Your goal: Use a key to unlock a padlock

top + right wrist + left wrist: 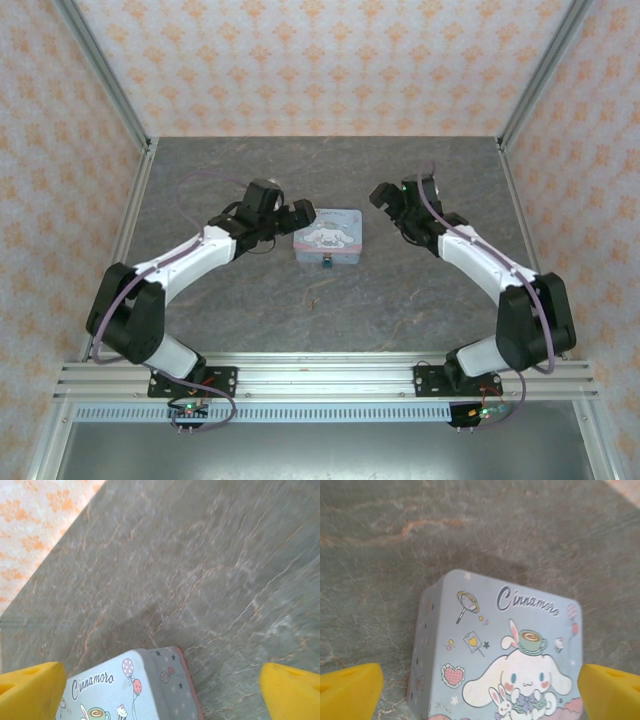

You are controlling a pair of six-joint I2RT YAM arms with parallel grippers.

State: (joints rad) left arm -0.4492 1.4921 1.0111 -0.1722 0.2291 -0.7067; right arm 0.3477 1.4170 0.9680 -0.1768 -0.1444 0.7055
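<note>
The tiny teal-blue padlock (pixel 327 265) hangs at the near front edge of the pale blue cartoon tin (pixel 328 237). A tiny thin dark sliver, apparently the key (pixel 313 298), lies on the table a little in front of the tin. My left gripper (pixel 301 213) hovers at the tin's far left corner, open, with its yellow fingertips (pixel 350 691) wide either side of the tin lid (pixel 505 655). My right gripper (pixel 384 195) is to the tin's far right, open and holding nothing. Its fingertips (pixel 292 692) frame the tin's corner (pixel 150 685).
The grey marbled table (pixel 420 300) is walled by patterned panels (pixel 320 60) with metal posts at the back corners. An aluminium rail (pixel 330 375) runs along the near edge by the arm bases. Open table lies in front of the tin and to both sides.
</note>
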